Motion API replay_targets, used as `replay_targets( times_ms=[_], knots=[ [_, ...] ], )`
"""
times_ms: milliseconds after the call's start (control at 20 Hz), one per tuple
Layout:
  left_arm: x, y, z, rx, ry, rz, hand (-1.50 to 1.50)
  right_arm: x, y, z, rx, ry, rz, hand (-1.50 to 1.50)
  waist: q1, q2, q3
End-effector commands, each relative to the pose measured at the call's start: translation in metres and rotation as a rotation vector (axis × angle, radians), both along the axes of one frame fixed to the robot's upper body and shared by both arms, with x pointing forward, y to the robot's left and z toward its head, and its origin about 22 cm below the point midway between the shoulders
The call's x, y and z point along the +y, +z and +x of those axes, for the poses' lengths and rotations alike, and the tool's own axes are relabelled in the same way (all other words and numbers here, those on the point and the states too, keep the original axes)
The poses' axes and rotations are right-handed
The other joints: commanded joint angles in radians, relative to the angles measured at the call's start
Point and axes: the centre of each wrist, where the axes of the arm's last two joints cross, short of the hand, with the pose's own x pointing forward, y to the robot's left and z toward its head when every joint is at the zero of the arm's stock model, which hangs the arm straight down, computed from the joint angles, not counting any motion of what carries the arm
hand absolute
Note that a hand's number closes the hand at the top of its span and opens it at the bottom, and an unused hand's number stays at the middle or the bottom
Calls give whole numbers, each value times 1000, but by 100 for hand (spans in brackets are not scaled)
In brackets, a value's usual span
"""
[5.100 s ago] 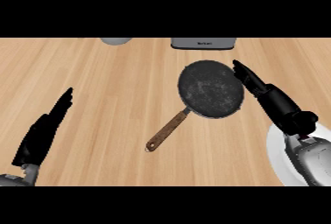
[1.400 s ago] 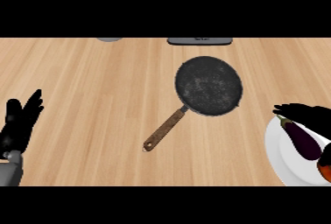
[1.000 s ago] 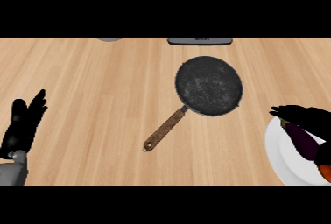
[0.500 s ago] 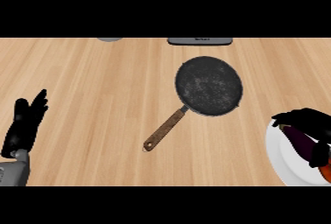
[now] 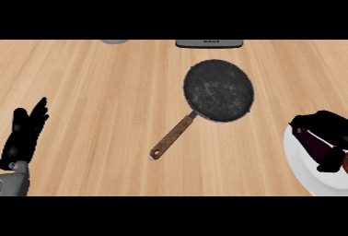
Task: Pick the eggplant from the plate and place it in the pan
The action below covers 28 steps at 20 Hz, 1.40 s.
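Right edge cuts off the white plate (image 5: pixel 302 162) and much of the right robot hand (image 5: pixel 327 128), whose fingers curl over the dark purple eggplant (image 5: pixel 316 144) lying on that plate. Most of the eggplant is hidden; its long axis seems to run from upper left to lower right. Two grey objects are clipped at the top edge. Light wooden surface (image 5: pixel 95 92). Black pan (image 5: pixel 219 90) sits centre, wooden handle toward lower left. Left robot hand (image 5: pixel 23 133) rests open at the left edge, fingers up.

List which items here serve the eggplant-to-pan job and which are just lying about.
Job: dark purple eggplant, white round plate, black round pan with wooden handle, right hand curled over the eggplant.
Lying about: grey object and dark object at the far edge; resting left hand.
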Motion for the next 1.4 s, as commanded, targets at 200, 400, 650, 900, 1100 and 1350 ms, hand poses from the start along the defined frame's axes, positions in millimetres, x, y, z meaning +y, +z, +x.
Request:
replay_targets(
  times_ms=[200,400,650,900,1100,1350],
  knots=[
    [22,-4,-18,15,85,9,0,-36,-31,-50,-15,-693,80,150,-76,-22,0],
    [16,-9,-14,16,79,7,0,2,-40,-66,-105,-824,170,150,-60,-11,0],
    [7,1,-13,19,59,-3,0,32,28,-58,-530,-722,320,150,-44,-18,2],
    [1,4,-7,11,33,9,0,79,62,-98,-638,-666,453,150,-34,-9,2],
    [-4,7,8,7,-2,5,0,113,89,-86,-650,-683,521,150,-6,0,3],
    [-15,22,21,4,-1,-1,0,129,102,-46,-626,-714,607,150,2,3,4]
  ],
)
